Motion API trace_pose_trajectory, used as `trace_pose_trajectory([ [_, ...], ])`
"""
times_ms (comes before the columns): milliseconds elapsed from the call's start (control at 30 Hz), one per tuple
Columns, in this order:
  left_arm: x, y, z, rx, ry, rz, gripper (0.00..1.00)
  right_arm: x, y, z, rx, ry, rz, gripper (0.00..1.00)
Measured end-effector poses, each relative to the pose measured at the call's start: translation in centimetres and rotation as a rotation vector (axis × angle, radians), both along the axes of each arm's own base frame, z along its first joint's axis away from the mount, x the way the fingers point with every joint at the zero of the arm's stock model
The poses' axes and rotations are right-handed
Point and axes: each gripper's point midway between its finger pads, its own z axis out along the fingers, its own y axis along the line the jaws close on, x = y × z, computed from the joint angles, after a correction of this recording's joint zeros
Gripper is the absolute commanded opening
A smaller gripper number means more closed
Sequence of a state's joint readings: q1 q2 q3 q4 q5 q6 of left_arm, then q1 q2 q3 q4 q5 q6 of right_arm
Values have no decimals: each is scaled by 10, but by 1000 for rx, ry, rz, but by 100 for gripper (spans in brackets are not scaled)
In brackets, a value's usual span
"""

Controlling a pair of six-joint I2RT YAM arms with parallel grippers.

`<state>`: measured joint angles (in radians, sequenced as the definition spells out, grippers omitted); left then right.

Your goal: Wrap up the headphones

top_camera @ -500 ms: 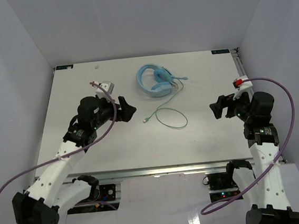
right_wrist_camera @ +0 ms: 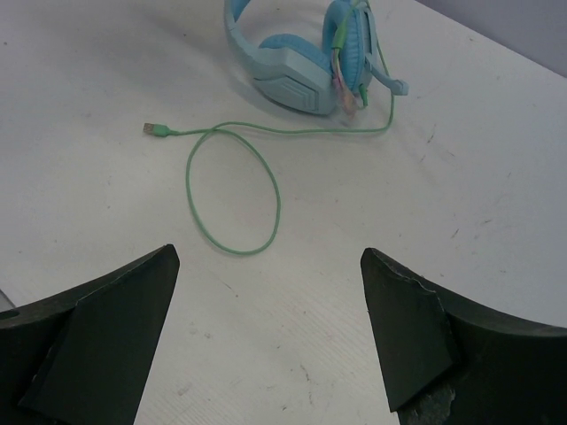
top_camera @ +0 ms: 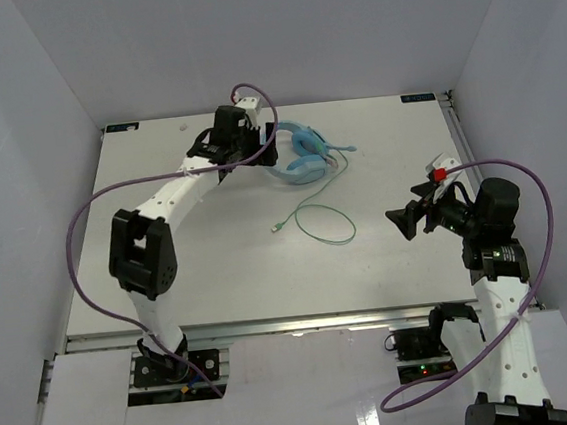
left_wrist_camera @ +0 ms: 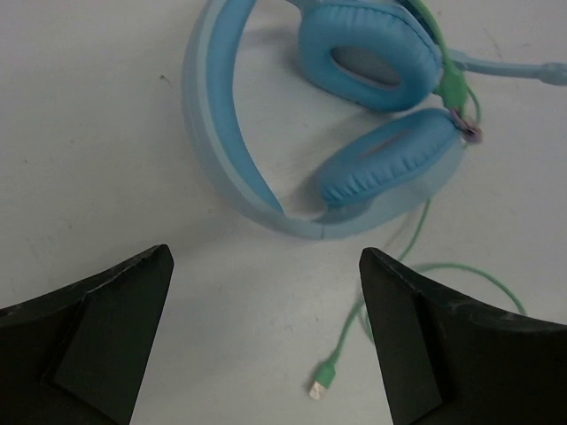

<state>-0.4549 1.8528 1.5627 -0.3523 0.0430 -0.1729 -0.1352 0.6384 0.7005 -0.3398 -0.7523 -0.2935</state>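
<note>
White matte table (top_camera: pixel 169 274), faint scuffs, boxed in by pale grey walls (top_camera: pixel 41 95). Headphones (top_camera: pixel 296 156) flat at far ctr, cable (top_camera: pixel 327 225) looped nearer. L gripper (left_wrist_camera: pixel 266 266) splayed wide just beside headband, empty; R gripper (right_wrist_camera: pixel 266 257) likewise agape, well apart.

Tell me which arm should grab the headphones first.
Left. The left gripper hovers right beside the headband of the headphones with open jaws, and the ear cups show in the upper right of its wrist view. The right gripper, also open, sits farther back, with the cable loop between it and the headphones.
</note>
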Motion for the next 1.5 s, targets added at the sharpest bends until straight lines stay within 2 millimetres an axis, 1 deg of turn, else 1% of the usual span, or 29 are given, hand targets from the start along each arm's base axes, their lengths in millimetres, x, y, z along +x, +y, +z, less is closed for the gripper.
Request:
trace_pose_trajectory([
  [67,24,-4,-15,54,0,22,97,-1,1,-3,0,1,6,90],
  [200,59,-9,-44,163,5,63,96,-3,2,-10,5,16,15,90],
  [300,75,-11,-62,224,0,83,94,-3,3,-10,7,17,19,90],
  [367,82,-10,-74,272,9,89,93,-4,3,-11,8,15,23,90],
  [467,97,-14,-84,303,-13,100,92,-6,5,-13,12,19,30,90],
  [567,104,-14,-94,337,-26,100,93,-7,6,-14,13,18,35,90],
  [633,106,-13,-97,373,-39,84,93,-7,6,-15,14,19,36,90],
  [767,116,-14,-87,431,-115,31,91,-8,6,-15,16,19,39,90],
  [833,119,-17,-86,463,-154,-20,90,-9,7,-15,17,17,40,90],
  [933,117,-21,-96,502,-177,-101,84,-9,7,-14,19,17,41,90],
  [1000,114,-22,-104,524,-176,-145,77,-10,7,-13,18,13,41,90],
  [1100,114,-25,-105,532,-187,-184,67,-10,7,-13,18,11,41,90],
  [1167,116,-27,-102,534,-201,-197,58,-10,7,-13,18,8,41,90],
  [1233,118,-28,-99,536,-217,-208,42,-10,7,-12,17,5,41,90],
  [1300,120,-29,-95,541,-233,-211,33,-11,7,-12,18,3,41,90],
  [1333,122,-29,-92,542,-243,-207,26,-11,7,-11,18,3,41,90],
  [1400,126,-31,-86,536,-268,-197,18,-11,8,-12,19,4,42,90],
  [1500,129,-32,-83,537,-287,-199,11,-12,8,-13,20,7,45,90],
])
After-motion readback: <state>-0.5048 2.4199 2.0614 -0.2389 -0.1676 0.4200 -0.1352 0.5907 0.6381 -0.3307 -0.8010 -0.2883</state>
